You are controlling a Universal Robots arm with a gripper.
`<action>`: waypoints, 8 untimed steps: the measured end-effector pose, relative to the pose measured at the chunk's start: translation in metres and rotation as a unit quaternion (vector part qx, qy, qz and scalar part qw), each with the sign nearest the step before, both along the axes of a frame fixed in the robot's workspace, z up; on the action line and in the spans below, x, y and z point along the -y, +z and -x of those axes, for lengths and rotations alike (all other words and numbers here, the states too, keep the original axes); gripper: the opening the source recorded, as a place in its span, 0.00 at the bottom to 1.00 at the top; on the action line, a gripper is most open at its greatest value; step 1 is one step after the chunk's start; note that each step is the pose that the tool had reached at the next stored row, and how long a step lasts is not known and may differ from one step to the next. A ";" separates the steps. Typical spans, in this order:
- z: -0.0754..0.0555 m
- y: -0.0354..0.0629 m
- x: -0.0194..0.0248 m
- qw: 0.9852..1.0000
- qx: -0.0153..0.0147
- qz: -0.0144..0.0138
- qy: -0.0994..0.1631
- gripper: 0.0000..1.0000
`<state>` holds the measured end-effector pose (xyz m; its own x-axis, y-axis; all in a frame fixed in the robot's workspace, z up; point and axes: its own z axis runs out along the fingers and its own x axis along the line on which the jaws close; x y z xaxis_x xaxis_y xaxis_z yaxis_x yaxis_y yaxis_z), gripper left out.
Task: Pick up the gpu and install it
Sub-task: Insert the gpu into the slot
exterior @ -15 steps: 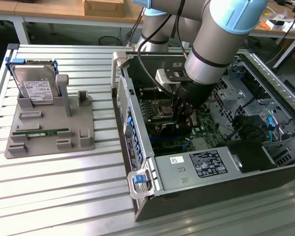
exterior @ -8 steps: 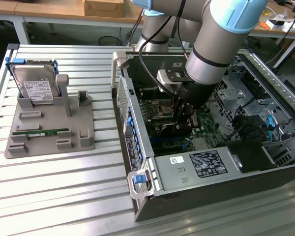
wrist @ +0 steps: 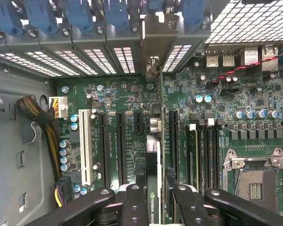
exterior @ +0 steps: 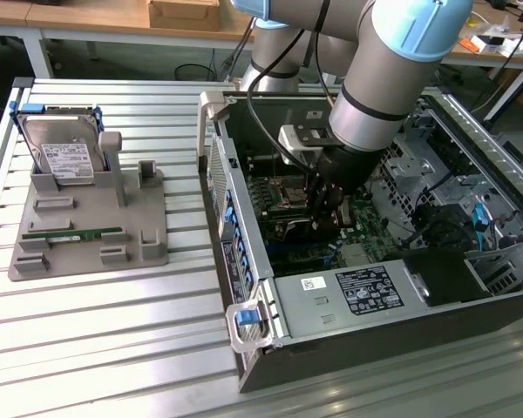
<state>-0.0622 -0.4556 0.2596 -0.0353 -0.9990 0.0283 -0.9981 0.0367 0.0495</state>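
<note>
In the wrist view the gpu (wrist: 152,162) appears edge-on as a thin black card with a green logo. Its silver bracket (wrist: 155,35) reaches the case's rear slot openings. My gripper (wrist: 152,200) is shut on the card, one black finger (wrist: 133,207) on each side. The card stands upright over the green motherboard (wrist: 127,94), in line between the long black expansion slots (wrist: 105,146). In the exterior view my gripper (exterior: 329,209) is lowered inside the open computer case (exterior: 331,300), just above the board.
Blue slot latches (wrist: 75,14) line the case's rear wall. A cable bundle (wrist: 37,115) lies beside the board, and the CPU socket (wrist: 254,181) sits on the other side. Outside the case, a grey holder (exterior: 144,239) carries a hard drive (exterior: 65,152) and a green RAM stick (exterior: 74,233).
</note>
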 end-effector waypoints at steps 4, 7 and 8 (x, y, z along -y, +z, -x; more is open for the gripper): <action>0.001 -0.0001 0.0000 1.000 0.000 0.000 0.000 0.26; 0.003 0.0000 0.0000 1.000 0.000 0.000 0.000 0.26; 0.003 0.0000 0.0000 1.000 0.000 0.000 0.000 0.26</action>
